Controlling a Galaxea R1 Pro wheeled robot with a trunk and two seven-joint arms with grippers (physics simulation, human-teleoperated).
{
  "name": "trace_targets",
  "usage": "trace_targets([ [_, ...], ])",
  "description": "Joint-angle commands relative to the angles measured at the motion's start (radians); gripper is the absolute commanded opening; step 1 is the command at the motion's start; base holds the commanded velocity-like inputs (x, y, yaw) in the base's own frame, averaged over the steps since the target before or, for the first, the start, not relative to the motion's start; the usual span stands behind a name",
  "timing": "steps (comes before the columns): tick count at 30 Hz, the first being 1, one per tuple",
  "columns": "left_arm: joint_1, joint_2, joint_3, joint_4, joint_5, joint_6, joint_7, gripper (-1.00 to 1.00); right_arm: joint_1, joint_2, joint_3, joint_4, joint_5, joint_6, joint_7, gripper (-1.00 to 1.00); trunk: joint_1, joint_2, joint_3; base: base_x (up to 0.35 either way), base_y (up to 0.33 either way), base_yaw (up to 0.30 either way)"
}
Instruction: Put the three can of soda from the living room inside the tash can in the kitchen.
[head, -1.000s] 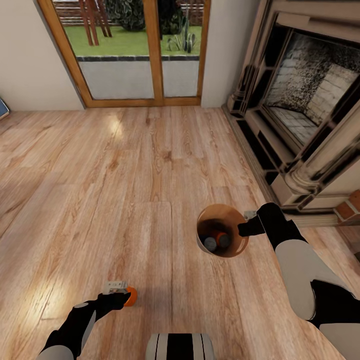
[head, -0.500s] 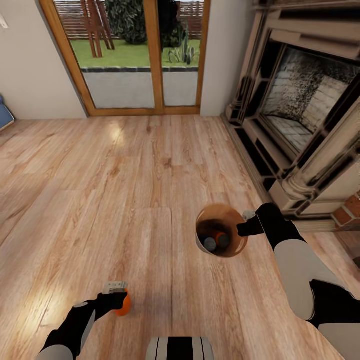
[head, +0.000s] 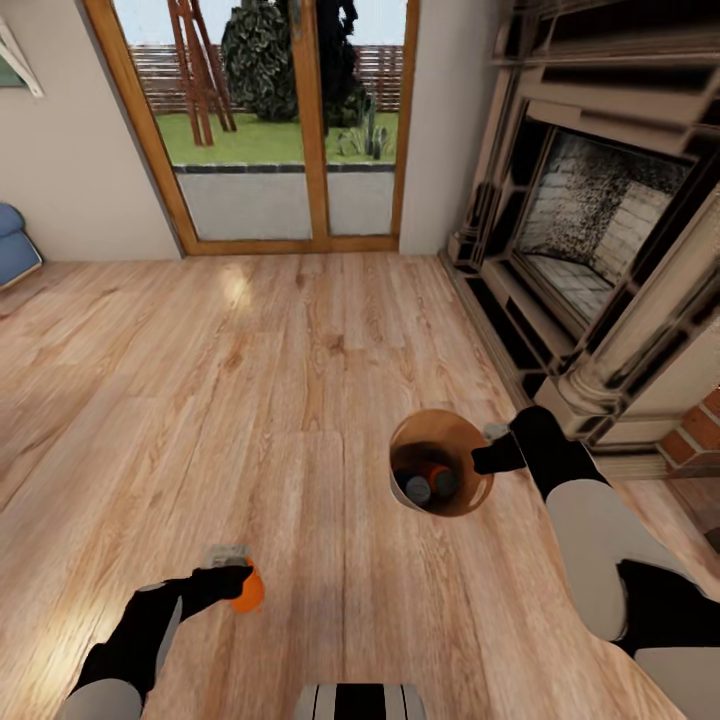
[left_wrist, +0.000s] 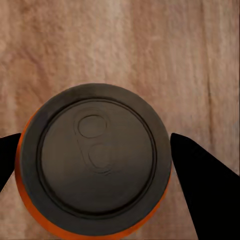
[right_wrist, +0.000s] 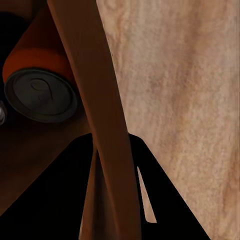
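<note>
Since a second ago the whole head view has slid downward: more of the glass doors (head: 265, 120) and garden shows at the top, and a blue cushion edge (head: 15, 245) has come in at the left. That reads as the camera tilting up, not the things moving, for both arms sit where they were. The left gripper (head: 238, 583) in the lower left holds an orange soda can (head: 248, 590) over the wood floor (head: 250, 380); the left wrist view shows its black fingers (left_wrist: 200, 185) pressed to either side of the can's grey top, so the jaws are clenched on it. The right gripper (head: 492, 455), right of centre, grips the rim of the trash can (head: 468, 500) — its wall runs between the jaws in the right wrist view. Two cans lie inside the bin, one orange (right_wrist: 37, 82), one dark (head: 410, 485). The robot is likely readying to put the held can in the bin; the bin is in the living room by the fireplace (head: 590, 230). No brand or writing can be read on any can.
</note>
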Motion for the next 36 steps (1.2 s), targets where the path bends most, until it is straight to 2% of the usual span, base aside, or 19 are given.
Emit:
trace_targets([
  [1,0.001,0.001,0.0,-0.058,-0.005,0.044,-0.031,-1.0,0.0,0.006,-0.001,0.0,-0.026,0.007,0.0,-1.0,0.0,0.0,0.004,0.0,0.0,0.0],
  [4,0.001,0.003,-0.001,-0.221,-0.004,0.186,-0.102,-1.0,0.003,0.013,0.017,0.001,-0.026,0.008,0.001,-1.0,-0.002,0.001,0.016,0.0,0.0,0.0],
  [5,0.001,0.004,-0.001,-0.247,-0.004,0.207,-0.115,-1.0,0.003,0.014,0.021,0.001,-0.027,0.008,0.001,-1.0,-0.002,0.001,0.019,0.0,0.0,0.0],
  [7,0.001,0.004,-0.001,-0.377,-0.004,0.312,-0.188,-1.0,0.004,0.017,0.032,0.001,-0.028,0.007,0.003,-1.0,-0.003,0.002,0.027,0.0,0.0,0.0],
  [9,0.002,0.004,-0.001,-0.429,-0.004,0.355,-0.224,-1.0,0.005,0.019,0.034,0.002,-0.029,0.008,0.003,-1.0,-0.004,0.002,0.035,0.0,0.0,0.0],
  [10,0.002,0.004,-0.001,-0.5,-0.003,0.414,-0.283,-1.0,0.005,0.02,0.037,0.007,-0.031,0.008,0.004,-1.0,-0.004,0.002,0.039,0.0,0.0,0.0],
  [12,0.002,0.005,-0.001,-0.543,-0.004,0.451,-0.321,-1.0,0.005,0.022,0.038,0.01,-0.031,0.011,0.004,-1.0,-0.005,0.003,0.047,0.0,0.0,0.0],
  [15,0.002,0.006,-0.003,-0.659,-0.004,0.552,-0.409,-1.0,0.005,0.039,0.045,0.022,-0.027,0.059,0.002,-1.0,-0.007,0.004,0.058,0.0,0.0,0.0],
  [16,0.003,0.006,-0.004,-0.7,-0.004,0.592,-0.445,-1.0,0.005,0.045,0.059,0.027,-0.026,0.081,0.002,-1.0,-0.007,0.004,0.062,0.0,0.0,0.0],
  [18,0.002,0.007,-0.005,-0.731,-0.004,0.626,-0.484,-1.0,0.005,0.049,0.08,0.032,-0.026,0.095,0.002,-1.0,-0.008,0.004,0.07,0.0,0.0,0.0],
  [21,0.001,0.009,-0.007,-0.79,-0.005,0.701,-0.579,-1.0,0.005,0.055,0.127,0.045,-0.027,0.102,0.004,-1.0,-0.009,0.005,0.081,0.0,0.0,0.0],
  [23,0.0,0.01,-0.008,-0.808,-0.005,0.724,-0.615,-1.0,0.005,0.056,0.136,0.055,-0.027,0.102,0.005,-1.0,-0.01,0.005,0.089,0.0,0.0,0.0],
  [27,-0.002,0.011,-0.008,-0.83,-0.005,0.725,-0.683,-1.0,0.005,0.066,0.145,0.082,-0.026,0.102,0.005,-1.0,-0.012,0.006,0.105,0.0,0.0,0.0],
  [28,-0.003,0.01,-0.007,-0.851,-0.005,0.725,-0.723,-1.0,0.005,0.076,0.147,0.09,-0.026,0.102,0.003,-1.0,-0.013,0.007,0.108,0.0,0.0,0.0],
  [30,-0.007,0.01,-0.009,-0.863,-0.005,0.725,-0.759,-1.0,0.005,0.09,0.148,0.1,-0.025,0.102,0.0,-1.0,-0.013,0.007,0.116,0.0,0.0,0.0],
  [32,-0.01,0.009,-0.013,-0.867,-0.005,0.725,-0.776,-1.0,0.005,0.102,0.153,0.111,-0.025,0.102,-0.002,-1.0,-0.014,0.008,0.124,0.0,0.0,0.0],
  [36,-0.025,0.008,-0.017,-0.871,-0.004,0.725,-0.818,-1.0,0.005,0.121,0.195,0.129,-0.025,0.102,-0.005,-1.0,-0.016,0.008,0.139,0.0,0.0,0.0],
])
